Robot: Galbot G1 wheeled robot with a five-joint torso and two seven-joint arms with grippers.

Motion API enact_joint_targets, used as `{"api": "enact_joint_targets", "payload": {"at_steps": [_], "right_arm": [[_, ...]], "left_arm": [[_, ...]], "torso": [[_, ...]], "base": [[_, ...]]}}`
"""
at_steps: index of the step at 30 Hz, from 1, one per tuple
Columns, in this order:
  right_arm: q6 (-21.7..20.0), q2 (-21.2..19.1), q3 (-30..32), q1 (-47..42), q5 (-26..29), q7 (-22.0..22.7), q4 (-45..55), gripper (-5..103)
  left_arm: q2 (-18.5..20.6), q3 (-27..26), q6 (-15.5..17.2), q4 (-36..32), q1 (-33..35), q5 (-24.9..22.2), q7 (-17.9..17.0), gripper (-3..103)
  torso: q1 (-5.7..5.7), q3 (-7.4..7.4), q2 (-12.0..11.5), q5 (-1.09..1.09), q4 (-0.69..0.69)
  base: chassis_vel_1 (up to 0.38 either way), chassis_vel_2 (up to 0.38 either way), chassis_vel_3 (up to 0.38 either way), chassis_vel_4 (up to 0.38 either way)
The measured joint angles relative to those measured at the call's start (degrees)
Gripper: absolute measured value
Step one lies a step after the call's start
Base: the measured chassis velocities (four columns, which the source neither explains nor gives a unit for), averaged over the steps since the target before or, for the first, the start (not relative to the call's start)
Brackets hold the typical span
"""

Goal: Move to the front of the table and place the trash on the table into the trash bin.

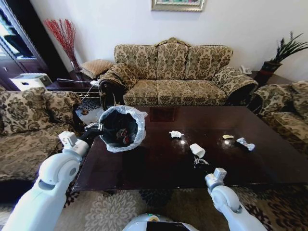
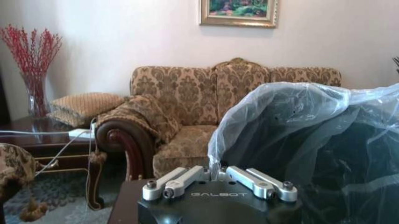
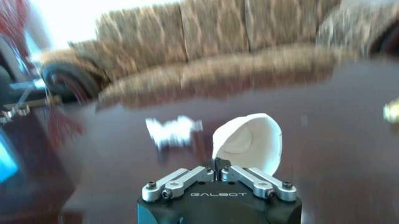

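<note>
On the desk (image 1: 159,163), the right tool (image 3: 216,164) is pinched closed on one paper cup (image 3: 249,142); the left tool (image 2: 218,173) grips the trash bin's (image 1: 122,127) liner. Three scraps lie apart: a tissue (image 1: 176,134) and two wrappers.

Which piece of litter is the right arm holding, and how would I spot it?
Start at the dark wooden coffee table before the patterned sofa. Near its front edge, the right gripper has its jaws shut on a crushed white paper cup. Unlike the crumpled tissue and wrappers lying flat, it is pinched and lifted.

Dark table (image 1: 159,163): crumpled tissue (image 1: 176,134), wrapper (image 1: 245,143), maybe small yellowish scrap (image 1: 227,136)
</note>
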Motion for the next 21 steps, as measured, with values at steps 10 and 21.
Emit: {"api": "enact_joint_targets", "payload": {"at_steps": [10,21], "right_arm": [[-8.12,-4.81,-4.1,14.85,3.55,5.9,25.6,0],[-10.3,-11.28,-21.15,35.51,16.57,-2.61,27.82,0]], "left_arm": [[-0.65,1.44,0.03,-0.33,0.0,1.1,-0.11,1],[0.47,3.59,1.26,0.06,-1.25,1.55,-0.45,1]], "torso": [[0.0,0.0,0.0,-0.04,0.01],[0.0,0.0,-0.01,0.0,-0.02]], "base": [[0.0,0.0,0.0,0.0],[0.0,0.0,0.0,0.0]]}}
